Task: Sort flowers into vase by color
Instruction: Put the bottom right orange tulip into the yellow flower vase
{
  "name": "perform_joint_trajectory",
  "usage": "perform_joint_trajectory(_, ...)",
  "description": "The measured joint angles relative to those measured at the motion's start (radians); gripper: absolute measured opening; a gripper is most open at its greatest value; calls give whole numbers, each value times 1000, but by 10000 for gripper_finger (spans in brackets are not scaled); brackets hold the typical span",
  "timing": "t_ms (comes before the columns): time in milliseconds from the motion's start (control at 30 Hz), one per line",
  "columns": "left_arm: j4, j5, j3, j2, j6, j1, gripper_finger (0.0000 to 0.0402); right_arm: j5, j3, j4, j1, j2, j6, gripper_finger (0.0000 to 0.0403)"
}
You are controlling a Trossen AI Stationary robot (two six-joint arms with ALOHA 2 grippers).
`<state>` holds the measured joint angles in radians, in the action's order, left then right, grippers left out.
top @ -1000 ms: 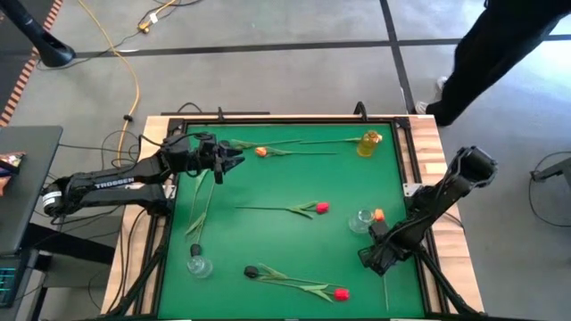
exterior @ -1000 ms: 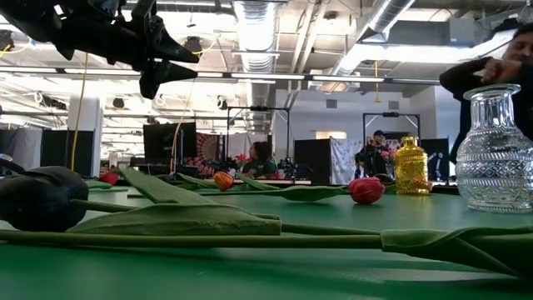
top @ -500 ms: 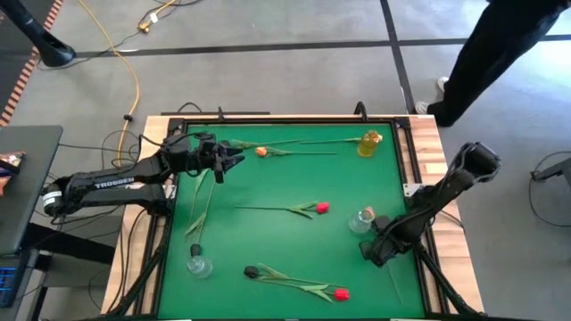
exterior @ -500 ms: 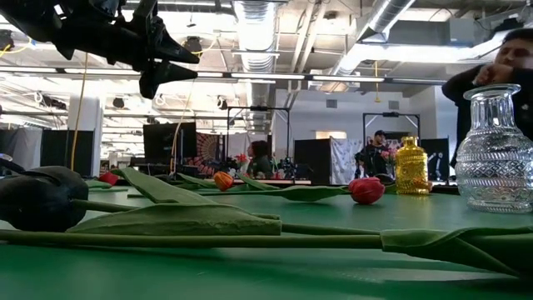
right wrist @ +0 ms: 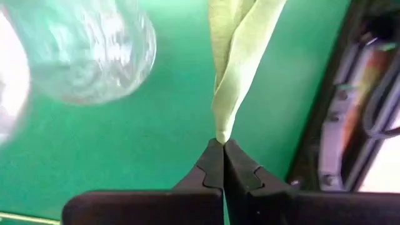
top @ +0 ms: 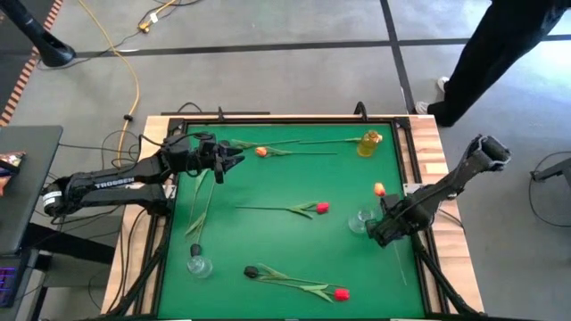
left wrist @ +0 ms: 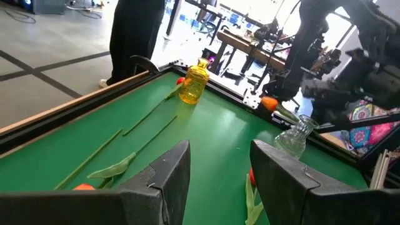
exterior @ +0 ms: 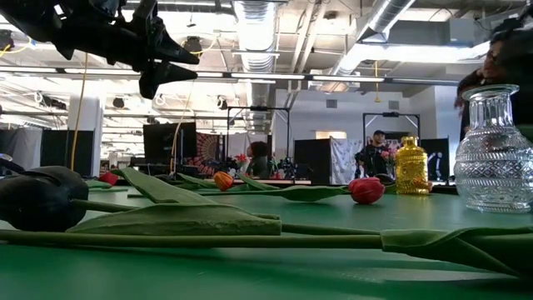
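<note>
Workshop floor and ceiling around my station

My green table top (top: 285, 178) sits in a wooden frame (top: 432, 147) on grey concrete floor (top: 268, 71) crossed by dark lines; a yellow cable (top: 134, 85) trails there. Overhead I note exposed ducts (exterior: 254, 37) and strip lights (exterior: 275, 77). A person in dark clothing (top: 500, 53) stands beside.

Table (top: 268, 178): matt green felt-like top w/ pale wood edge; clear vase (exterior: 495, 150): cut glass, glossy; yellow vase (left wrist: 193, 82): glossy, translucent; flower leaf (right wrist: 234, 56): matt cloth; gripper fingers (left wrist: 169, 181): matt black plastic.
</note>
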<state>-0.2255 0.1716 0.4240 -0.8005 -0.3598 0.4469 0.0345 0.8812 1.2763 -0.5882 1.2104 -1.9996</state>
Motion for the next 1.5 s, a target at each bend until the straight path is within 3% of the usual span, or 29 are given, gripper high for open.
perform_joint_trajectory(300,11,1,0,0,0,0,155,-187,124,151,119,-95,124,21)
perform_joint_trajectory(667,11,8,0,0,-2,0,155,-622,272,219,399,-176,466,21)
perform_joint_trajectory(933,11,7,0,0,-4,0,155,-1008,292,65,602,-231,821,21)
perform_joint_trajectory(1033,11,-1,0,0,-4,0,155,-1099,292,-50,669,-244,971,21)
perform_joint_trajectory(1200,11,-94,0,0,-13,0,155,-1060,292,-306,813,-252,1353,20)
perform_joint_trajectory(1333,11,-184,0,0,-46,0,155,-910,288,-466,965,-253,1601,19)
perform_joint_trajectory(1500,10,-236,0,0,-76,0,155,-644,151,-746,1152,-324,1785,19)
